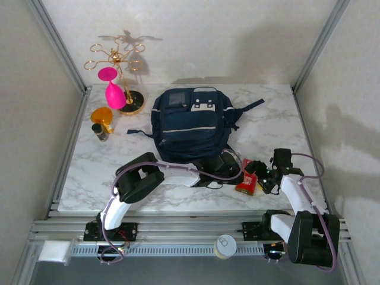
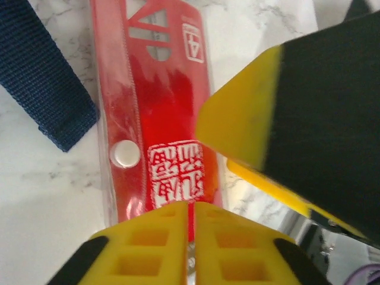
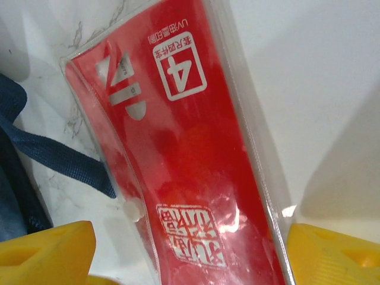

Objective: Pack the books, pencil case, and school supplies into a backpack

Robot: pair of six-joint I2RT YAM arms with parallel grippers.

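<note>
When checking from the top, can see the red pack (image 1: 247, 184) flat on the table (image 1: 89, 172) just before the backpack (image 1: 189, 122). Left wrist cam: got the left gripper (image 2: 190, 209) pinched shut on its edge, probably to lift it. Right wrist cam: got the right gripper (image 3: 187, 237) spread wide astride it, holding nothing, likely leaving the hold to the left

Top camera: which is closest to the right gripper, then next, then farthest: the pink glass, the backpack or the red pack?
Starting from the right gripper:
1. red pack, right beside it, near the front on the right.
2. backpack, in the middle, farther back.
3. pink glass, far back on the left.
</note>
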